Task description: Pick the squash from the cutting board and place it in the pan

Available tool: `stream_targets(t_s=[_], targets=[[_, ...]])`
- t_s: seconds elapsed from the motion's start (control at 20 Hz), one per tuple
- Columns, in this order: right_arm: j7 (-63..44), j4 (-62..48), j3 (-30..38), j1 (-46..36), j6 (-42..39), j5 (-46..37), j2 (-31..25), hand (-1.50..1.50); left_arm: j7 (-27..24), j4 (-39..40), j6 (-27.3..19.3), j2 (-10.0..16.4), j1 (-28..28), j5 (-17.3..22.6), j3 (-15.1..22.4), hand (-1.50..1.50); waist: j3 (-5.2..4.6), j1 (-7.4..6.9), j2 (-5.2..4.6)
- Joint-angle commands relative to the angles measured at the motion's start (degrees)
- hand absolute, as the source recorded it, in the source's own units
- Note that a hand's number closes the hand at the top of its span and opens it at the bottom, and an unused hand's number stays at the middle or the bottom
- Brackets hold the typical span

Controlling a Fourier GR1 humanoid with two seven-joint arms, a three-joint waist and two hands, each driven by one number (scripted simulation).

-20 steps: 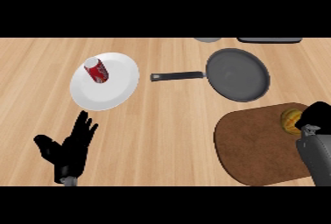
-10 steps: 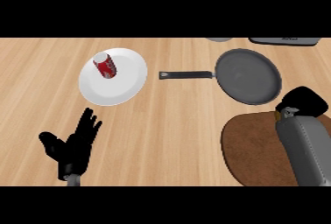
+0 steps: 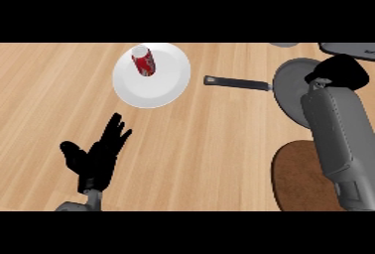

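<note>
My right hand [image 3: 338,72] is curled into a ball over the far right part of the grey pan [image 3: 290,92], at the end of its forearm, which crosses the pan and the brown cutting board [image 3: 300,174]. The squash does not show; the curled fingers hide whatever they hold. No squash lies on the visible part of the board. The pan's black handle [image 3: 234,83] points left. My left hand [image 3: 97,158] rests open at the lower left, fingers up, well away from the pan.
A white plate [image 3: 157,87] with a red can [image 3: 144,60] standing on it sits at the far middle left. A grey rim [image 3: 282,44] and a dark object [image 3: 353,49] show at the far right edge.
My right hand left the cutting board's far corner, where the squash lay, and moved away from me over the pan. The view has shifted, so everything sits further right. The left hand stays open.
</note>
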State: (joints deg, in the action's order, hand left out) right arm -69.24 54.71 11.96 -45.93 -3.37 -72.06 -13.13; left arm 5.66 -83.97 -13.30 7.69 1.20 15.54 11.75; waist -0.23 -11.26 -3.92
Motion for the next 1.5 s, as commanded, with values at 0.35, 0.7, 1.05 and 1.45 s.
stream_targets(t_s=[0.35,0.7,1.05,1.45], targets=[[-15.9,-7.0,3.0,-14.0,4.7,-20.2,-6.3,1.50,0.9,0.9,0.2,-0.5,1.5,-0.9,1.5,0.00,-0.27,-2.48,-0.61],[-16.0,-9.2,9.3,-17.1,7.8,-28.0,-6.7,1.50,1.7,1.6,-0.6,-0.4,2.2,-1.1,0.9,0.00,0.09,-0.56,-0.64],[-16.0,-9.6,15.4,-17.6,10.6,-36.2,-6.2,1.50,1.6,1.3,-0.3,0.0,1.0,-0.9,0.8,0.00,0.17,1.10,-0.08],[-16.0,-9.7,23.6,-12.5,12.8,-44.7,-2.6,1.50,1.8,1.0,-2.3,-0.8,-0.2,-0.5,-0.7,0.00,0.33,3.97,0.80]])
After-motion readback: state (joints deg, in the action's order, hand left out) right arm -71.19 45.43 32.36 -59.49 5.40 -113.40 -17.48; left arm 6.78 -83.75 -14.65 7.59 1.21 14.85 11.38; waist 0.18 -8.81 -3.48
